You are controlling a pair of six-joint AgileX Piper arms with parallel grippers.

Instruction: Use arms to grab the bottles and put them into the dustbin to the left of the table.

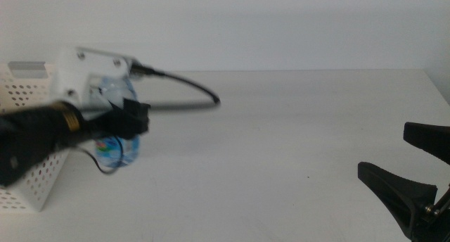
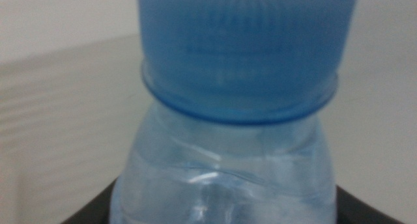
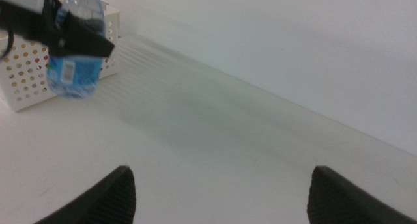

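Observation:
A small clear water bottle (image 1: pixel 121 149) with a blue cap (image 2: pixel 241 48) and blue label is clamped in my left gripper (image 1: pixel 129 119), which is shut on it. The bottle (image 3: pixel 73 66) hangs by the right wall of the white perforated dustbin (image 1: pixel 31 189) at the table's left edge. In the left wrist view the bottle (image 2: pixel 228 165) fills the picture between the dark jaws. My right gripper (image 1: pixel 383 150) waits open and empty at the lower right, far from the bottle. No other bottle is in view.
A black cable (image 1: pixel 190 86) trails from the left arm's white wrist housing (image 1: pixel 88 69) across the white table (image 1: pixel 281 143). The dustbin (image 3: pixel 26 77) stands behind the held bottle in the right wrist view.

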